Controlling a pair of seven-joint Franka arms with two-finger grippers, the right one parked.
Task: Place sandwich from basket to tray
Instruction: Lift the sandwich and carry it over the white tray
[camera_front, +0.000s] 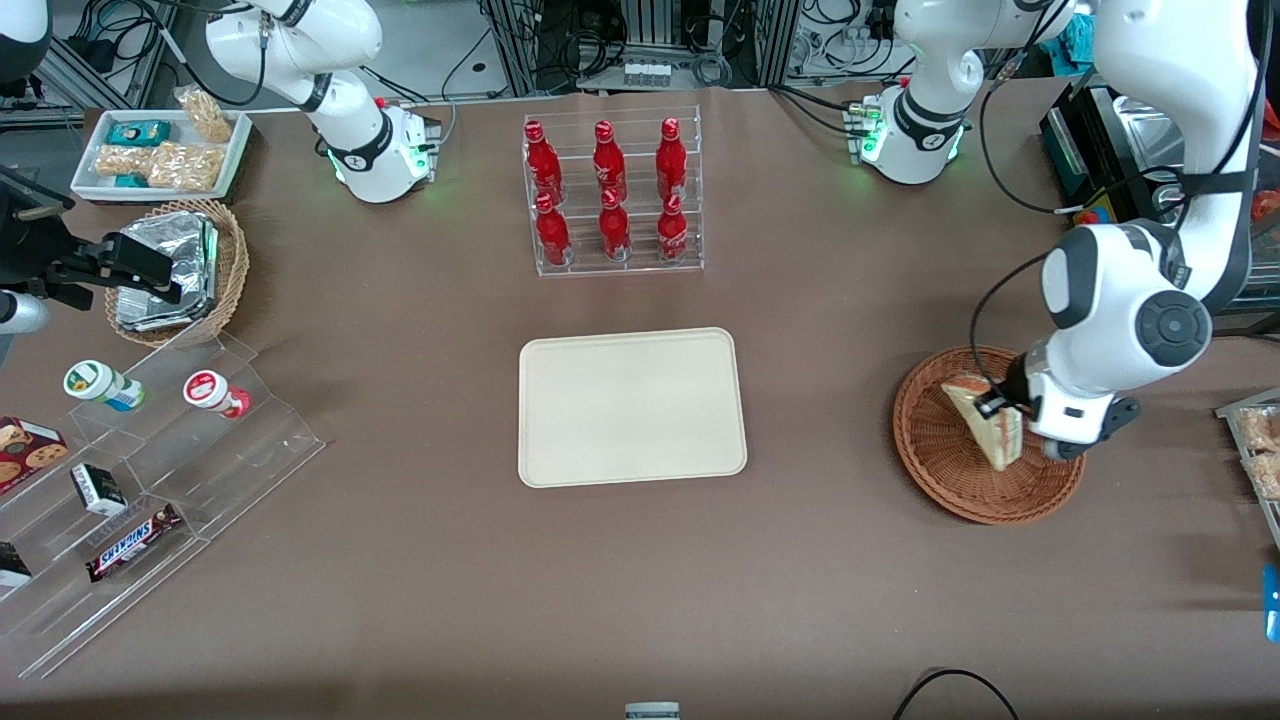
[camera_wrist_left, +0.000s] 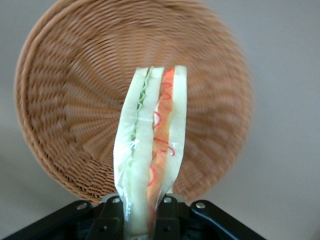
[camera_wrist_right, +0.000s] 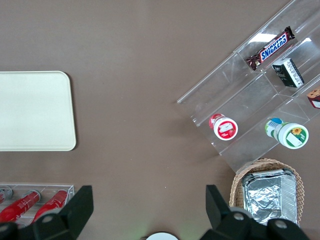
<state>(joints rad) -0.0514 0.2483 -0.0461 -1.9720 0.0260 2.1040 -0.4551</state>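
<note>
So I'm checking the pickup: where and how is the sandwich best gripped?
Across its two flat bread faces at one end of the wedge, coming from above. The sandwich is thin between those faces, so the fingers span it. The gripper is shut on it this way, above the basket.

A wide table in a busy laboratory

The table (camera_front: 420, 600) has a plain brown matte cover and fills nearly the whole room view. At its edge farthest from the front camera stand metal rack frames (camera_front: 590, 35) with many black cables (camera_front: 700, 60) hanging, over a pale grey floor (camera_front: 445, 45). The light is even and soft, with only weak shadows on the cover.
</note>
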